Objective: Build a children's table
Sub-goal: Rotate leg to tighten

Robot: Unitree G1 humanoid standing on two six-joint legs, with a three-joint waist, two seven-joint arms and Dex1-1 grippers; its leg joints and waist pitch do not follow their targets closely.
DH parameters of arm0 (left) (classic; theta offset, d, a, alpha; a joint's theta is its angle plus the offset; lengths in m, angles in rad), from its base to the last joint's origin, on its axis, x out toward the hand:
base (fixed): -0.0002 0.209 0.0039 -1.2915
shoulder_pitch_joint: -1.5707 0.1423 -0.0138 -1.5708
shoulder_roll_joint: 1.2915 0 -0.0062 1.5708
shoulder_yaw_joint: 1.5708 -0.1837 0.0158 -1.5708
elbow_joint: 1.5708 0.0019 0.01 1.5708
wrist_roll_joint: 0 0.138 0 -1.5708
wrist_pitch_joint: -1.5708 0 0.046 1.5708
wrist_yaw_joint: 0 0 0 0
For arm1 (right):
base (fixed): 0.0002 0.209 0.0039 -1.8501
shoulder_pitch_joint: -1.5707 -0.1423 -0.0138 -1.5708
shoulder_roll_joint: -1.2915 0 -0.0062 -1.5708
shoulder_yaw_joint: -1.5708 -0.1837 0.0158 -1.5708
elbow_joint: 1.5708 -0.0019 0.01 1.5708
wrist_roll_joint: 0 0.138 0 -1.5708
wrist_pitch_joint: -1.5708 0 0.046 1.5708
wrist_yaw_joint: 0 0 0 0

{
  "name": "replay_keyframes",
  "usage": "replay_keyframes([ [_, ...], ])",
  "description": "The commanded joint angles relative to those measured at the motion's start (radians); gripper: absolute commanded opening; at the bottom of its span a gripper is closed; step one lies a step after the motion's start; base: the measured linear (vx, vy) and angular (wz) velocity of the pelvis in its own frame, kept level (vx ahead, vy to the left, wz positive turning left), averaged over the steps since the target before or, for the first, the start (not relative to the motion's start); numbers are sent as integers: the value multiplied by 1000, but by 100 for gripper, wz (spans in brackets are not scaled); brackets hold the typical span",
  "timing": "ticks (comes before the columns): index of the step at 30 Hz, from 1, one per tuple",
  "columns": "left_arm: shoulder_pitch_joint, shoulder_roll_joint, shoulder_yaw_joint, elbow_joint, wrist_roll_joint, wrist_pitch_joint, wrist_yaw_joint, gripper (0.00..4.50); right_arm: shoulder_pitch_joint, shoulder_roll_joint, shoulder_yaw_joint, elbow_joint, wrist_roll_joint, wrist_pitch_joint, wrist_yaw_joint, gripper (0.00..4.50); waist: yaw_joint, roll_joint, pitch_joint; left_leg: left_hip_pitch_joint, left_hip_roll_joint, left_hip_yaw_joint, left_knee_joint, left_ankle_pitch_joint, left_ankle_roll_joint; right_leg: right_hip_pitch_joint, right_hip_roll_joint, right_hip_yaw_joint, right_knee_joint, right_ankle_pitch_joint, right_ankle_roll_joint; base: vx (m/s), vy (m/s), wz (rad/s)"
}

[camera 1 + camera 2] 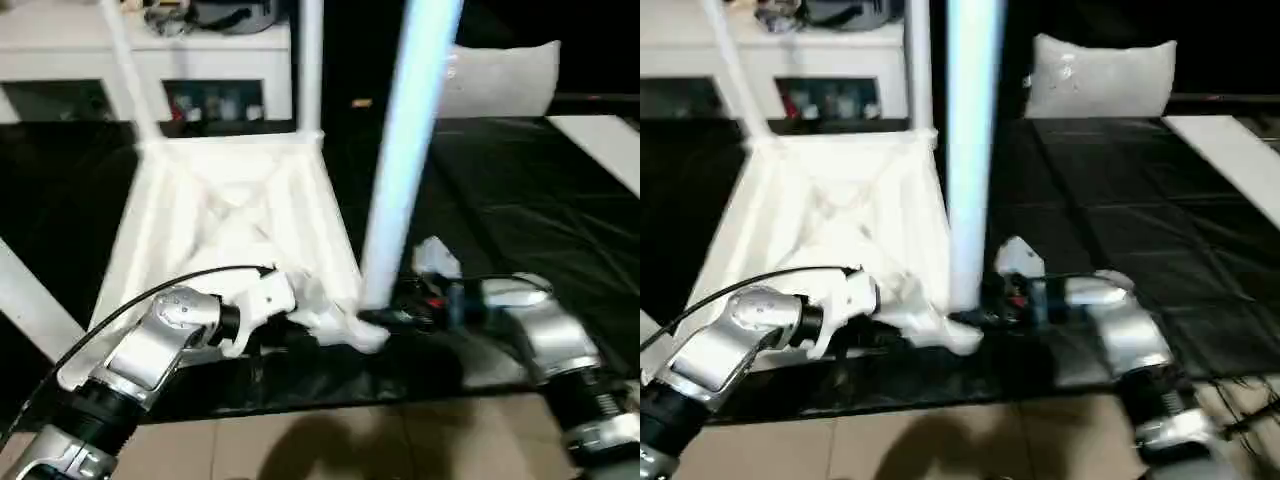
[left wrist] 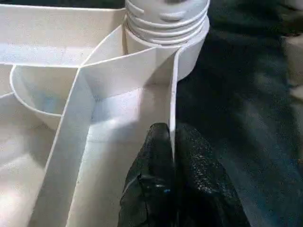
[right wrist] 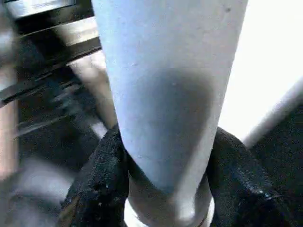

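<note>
The table top (image 1: pixel 230 215) lies upside down on the black-covered desk (image 1: pixel 500 190), ribbed underside up, and serves as the landmark here. Two legs (image 1: pixel 310 65) stand in its far corner sockets and a third in the near left one. At its near right corner a fourth leg (image 1: pixel 405 150) stands upright, its threaded foot entering the socket (image 2: pixel 165 28).

The left gripper (image 2: pixel 173 151) has its fingers pinched together on the thin rim wall (image 2: pixel 173 109) of the top just beside that socket, steadying the top. The right gripper (image 3: pixel 165 184) has its fingers clamped around the lower end of the fourth leg, one on each side.

The step in hand looks like screwing this leg into the corner socket. The next move probably calls for turning the leg about its own axis while keeping it upright, the left gripper holding the top against the twist; a tilt could cross the threads.
</note>
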Motion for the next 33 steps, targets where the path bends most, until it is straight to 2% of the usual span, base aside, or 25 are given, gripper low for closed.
replay_keyframes([
  [1, -57, -91, -29, -7, -4, 19, 77, 0, -24, 90, 42, 45, -31, 79, -152, 193, -26, 2, -28, -7, -25, 8, -45, -404, 21, 32, -22, -50, -170, -803, 114, -60, 8, -10],
  [2, -65, -102, -28, -1, 0, 24, 90, 0, -29, 104, 35, 53, -35, 85, -181, 193, -35, 21, -31, 5, -17, 1, -45, -434, 22, 42, -24, -74, -177, -776, 115, -65, 45, -15],
  [3, -80, -133, -22, 12, 11, 35, 128, 0, -42, 138, 20, 69, -42, 100, -253, 193, -54, 44, -29, -51, 48, -40, -105, -564, 35, 120, -35, -70, -89, -593, 83, -111, 11, -18],
  [4, -110, -182, -30, 44, 47, 36, 196, 0, -70, 208, -16, 108, -48, 107, -396, 193, -32, 57, -27, -67, 105, -71, -165, -689, 34, 128, -50, 22, 63, -229, -21, -111, 11, -18],
  [5, -121, -197, -35, 56, 62, 32, 219, 0, -81, 233, -30, 125, -52, 105, -453, 193, -33, 28, -13, -25, 79, -45, -169, -763, 33, 95, -39, 37, 36, -308, -34, -94, -53, -6],
  [6, -133, -219, -34, 76, 78, 26, 259, 0, -88, 251, -26, 146, -59, 72, -471, 193, -28, 14, -2, 22, 33, -20, -127, -750, 20, 47, -18, 3, -67, -590, 16, -75, -101, 23],
  [7, -138, -229, -33, 85, 83, 24, 273, 0, -89, 255, -21, 148, -62, 61, -463, 193, -60, -14, 20, 174, -87, 52, 132, -509, 19, -154, 4, -135, -297, -1078, 159, -75, -101, 23],
  [8, -141, -234, -35, 90, 87, 20, 280, 0, -87, 253, -7, 147, -74, 54, -452, 228, -101, 2, 10, 173, -85, 49, 148, -498, 40, -140, 7, -204, -306, -1087, 195, -77, -68, -17],
  [9, -142, -235, -36, 91, 89, 19, 281, 0, -86, 252, -3, 146, -79, 51, -452, 249, -15, 78, -22, -163, 54, -38, -69, -715, -13, 235, -77, -73, 189, -370, 86, 172, 145, -67],
  [10, -143, -235, -41, 95, 99, 14, 283, 0, -82, 249, 8, 136, -101, 40, -457, 263, 8, 61, -18, -140, 87, -56, -118, -750, 2, 183, -68, -7, 154, -231, 37, 172, 145, -67],
  [11, -142, -233, -43, 98, 106, 12, 282, 0, -77, 251, 1, 127, -103, 38, -461, 265, 22, 40, -32, -40, 76, -44, -102, -624, 86, 115, -57, 107, 170, -311, 56, 235, 54, -21],
  [12, -142, -232, -44, 99, 109, 11, 281, 0, -76, 252, -3, 123, -103, 37, -462, 285, -9, -20, -32, 4, 13, -28, -38, -522, 70, 73, -62, 104, 58, -607, 107, 35, -110, -3],
  [13, -140, -213, -47, 113, 128, -7, 281, 0, -66, 240, -24, 105, -94, 19, -455, 285, 13, -30, -4, -9, -53, 2, 73, -263, -3, -4, -119, 74, -94, -1173, 186, 35, -110, -3],
  [14, -139, -202, -49, 123, 138, -18, 280, 0, -61, 231, -33, 99, -92, 7, -450, 298, 27, -16, -23, 7, -47, -3, 67, -183, 2, -8, -131, 100, -92, -1172, 155, 36, -53, -22],
  [15, -135, -183, -49, 136, 151, -39, 272, 0, -50, 210, -46, 90, -89, -12, -433, 307, 52, -7, -52, -71, -20, -29, -36, 21, 8, 78, -73, 98, -3, -596, 69, 93, -37, -8],
  [16, -134, -181, -47, 138, 152, -44, 271, 0, -49, 207, -47, 90, -88, -15, -431, 312, 53, -9, -56, -53, -19, -23, -37, 72, 20, 64, -55, 92, 7, -393, 28, 93, -37, -8],
  [17, -127, -161, -40, 144, 155, -63, 258, 0, -34, 175, -54, 75, -74, -34, -392, 319, 47, 8, -65, -42, -26, -14, -35, 131, 31, 62, -27, 89, 28, -94, -69, 67, -9, 9],
  [18, -122, -144, -33, 147, 155, -75, 244, 0, -19, 145, -58, 58, -62, -50, -350, 343, 44, 13, -69, -55, -27, -16, -36, 196, 42, 77, -20, 84, 38, 94, -141, 0, 0, 0],
  [19, -119, -125, -27, 150, 152, -84, 232, 0, -2, 113, -62, 38, -51, -69, -304, 343, 44, 10, -70, -56, -30, -14, -34, 212, 48, 80, -15, 82, 38, 153, -163, 0, 0, 0],
  [20, -117, -112, -26, 153, 150, -99, 222, 0, 9, 93, -65, 21, -41, -73, -273, 351, 47, 9, -72, -53, -30, -12, -33, 212, 55, 80, -13, 81, 38, 190, -183, 0, 0, 0],
  [21, -116, -103, -26, 155, 149, -110, 214, 0, 17, 79, -69, 10, -34, -76, -251, 355, 47, 10, -68, -58, -29, -7, -40, 156, 81, 84, -16, 78, 31, 180, -219, 0, 0, 0],
  [22, -114, -93, -25, 156, 149, -115, 204, 0, 27, 61, -71, -8, -24, -78, -219, 372, 48, 8, -66, -58, -27, -6, -43, 129, 87, 84, -18, 78, 27, 154, -222, 0, 0, 0],
  [24, -108, -67, -26, 163, 150, -141, 172, 0, 47, 11, -71, -45, -12, -90, -147, 385, 45, 13, -61, -57, -17, -6, -53, 49, 79, 85, -26, 77, 16, 43, -226, 0, 0, 0],
  [29, -89, -7, -51, 170, 127, -270, 37, 0, 59, -87, -77, -74, 17, -124, -4, 424, 43, 12, -55, -54, -11, 0, -61, -38, 72, 81, -32, 82, 3, -55, -217, 0, 0, 0],
  [33, -71, 39, -79, 158, 90, -377, -106, 0, 62, -158, -61, -101, 48, -150, 143, 431, 49, 13, -57, -50, -7, 3, -60, -46, 84, 75, -33, 86, 3, -49, -229, 0, 0, 0],
])
